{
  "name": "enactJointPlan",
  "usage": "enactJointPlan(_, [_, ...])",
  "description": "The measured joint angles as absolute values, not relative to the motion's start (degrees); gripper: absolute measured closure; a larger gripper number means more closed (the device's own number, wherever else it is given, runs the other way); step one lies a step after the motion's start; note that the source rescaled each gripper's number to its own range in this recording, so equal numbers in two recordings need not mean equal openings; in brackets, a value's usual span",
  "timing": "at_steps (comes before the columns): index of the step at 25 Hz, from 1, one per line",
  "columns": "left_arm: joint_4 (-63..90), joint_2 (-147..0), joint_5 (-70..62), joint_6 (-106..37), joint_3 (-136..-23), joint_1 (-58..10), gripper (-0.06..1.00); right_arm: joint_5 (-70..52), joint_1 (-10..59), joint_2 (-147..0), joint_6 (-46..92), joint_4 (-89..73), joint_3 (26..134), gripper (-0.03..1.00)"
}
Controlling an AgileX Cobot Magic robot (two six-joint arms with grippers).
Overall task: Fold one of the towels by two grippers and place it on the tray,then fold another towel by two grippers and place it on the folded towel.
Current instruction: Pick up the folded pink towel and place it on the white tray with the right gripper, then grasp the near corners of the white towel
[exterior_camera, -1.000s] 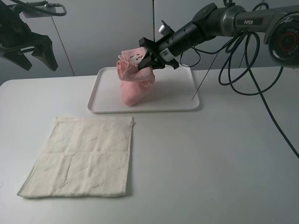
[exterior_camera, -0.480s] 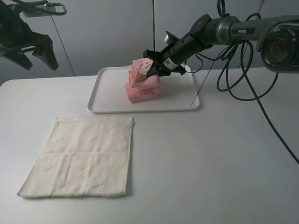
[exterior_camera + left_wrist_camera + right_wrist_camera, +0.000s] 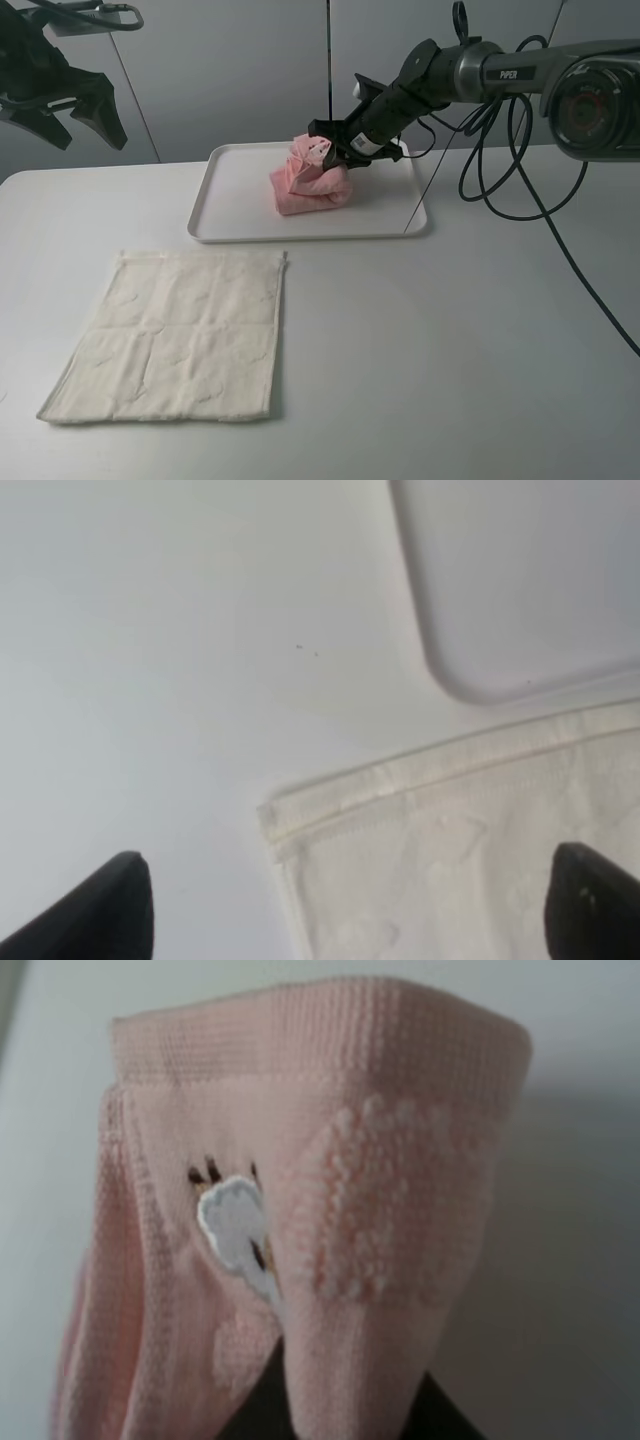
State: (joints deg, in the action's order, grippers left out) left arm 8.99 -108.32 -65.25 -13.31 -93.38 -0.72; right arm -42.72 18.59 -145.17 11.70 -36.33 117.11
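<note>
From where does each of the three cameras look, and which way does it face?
Exterior high: mounted high, looking down over the tray, cream towel and pink towel; shows both arms, left hand raised, right hand gripping the pink towel.
Left wrist: on the left arm, looking down between its open fingertips at the cream towel's corner and a tray corner.
Right wrist: on the right arm, close against the pink towel; dark fingers barely show.
Shared: exterior and left wrist both see cream towel and tray.

White tray [image 3: 230, 200]; pink towel [image 3: 305, 190], white embroidered patch [image 3: 232, 1222]; cream towel [image 3: 180, 335], faint embossed pattern.
</note>
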Motion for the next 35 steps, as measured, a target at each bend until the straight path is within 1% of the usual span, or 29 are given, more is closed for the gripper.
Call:
enactJointPlan(2, [9.0,-108.3,-65.1,-13.4,-93.4,-0.7,-0.06,-42.9,18.6,-145.2,11.4,-35.9,117.1,0.59])
enactJointPlan(4, [9.0,-108.3,-65.1,-13.4,-93.4,-0.7,-0.06,-43.5,18.6,-145.2,10.9,-35.6,117.1,0.34])
enactJointPlan(5, [9.0,-108.3,-65.0,-13.4,-93.4,-0.7,-0.06,-43.5,18.6,-145.2,10.5,-35.6,117.1,0.24])
enactJointPlan(7, [9.0,-108.3,-65.0,-13.4,-93.4,-0.7,-0.06,-43.6,18.6,-145.2,10.3,-36.3,117.1,0.14])
enactJointPlan(13, [9.0,-108.3,-65.0,-13.4,-93.4,-0.7,-0.06,-45.2,18.6,-145.2,10.3,-37.3,117.1,0.09])
enactJointPlan(16, [9.1,-108.3,-65.0,-13.4,-93.4,-0.7,-0.06,-46.3,18.6,-144.6,11.5,-36.8,117.1,0.00])
enactJointPlan(18, [9.1,-108.3,-65.0,-13.4,-93.4,-0.7,-0.06,-46.8,18.6,-143.1,12.4,-35.4,117.1,-0.03])
enactJointPlan(27, [9.1,-108.3,-65.0,-14.4,-93.4,-0.7,-0.06,-52.0,18.6,-133.1,18.3,-31.5,117.1,-0.03])
enactJointPlan(35, [7.8,-108.2,-67.3,-15.5,-93.4,-0.7,-0.06,-56.4,18.6,-122.6,18.6,-21.8,117.1,-0.03])
